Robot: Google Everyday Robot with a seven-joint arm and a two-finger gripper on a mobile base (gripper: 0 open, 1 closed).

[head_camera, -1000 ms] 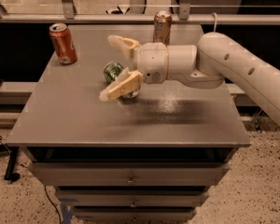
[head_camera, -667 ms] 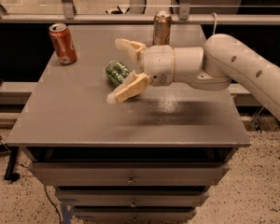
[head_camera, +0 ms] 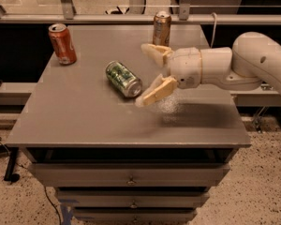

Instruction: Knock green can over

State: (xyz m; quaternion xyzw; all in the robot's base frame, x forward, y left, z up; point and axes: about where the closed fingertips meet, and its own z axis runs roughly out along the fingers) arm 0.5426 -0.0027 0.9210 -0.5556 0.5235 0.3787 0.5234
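The green can (head_camera: 123, 78) lies on its side on the grey table (head_camera: 84, 121), its silver end pointing to the front right. My gripper (head_camera: 147, 74) is open just to the right of the can, with one pale finger (head_camera: 155, 53) behind and one finger (head_camera: 154, 92) in front. The front fingertip is close to the can's silver end; I cannot tell whether it touches. The gripper holds nothing.
An orange-red can (head_camera: 62, 43) stands upright at the table's back left. A brown-gold can (head_camera: 161, 28) stands upright at the back middle, just behind the gripper. The white arm (head_camera: 253, 64) comes in from the right. Drawers (head_camera: 131, 179) are below the tabletop.
The gripper has drawn back to the right, away from the green can. The can, earlier between the fingers, now lies on its side in full view to their left.
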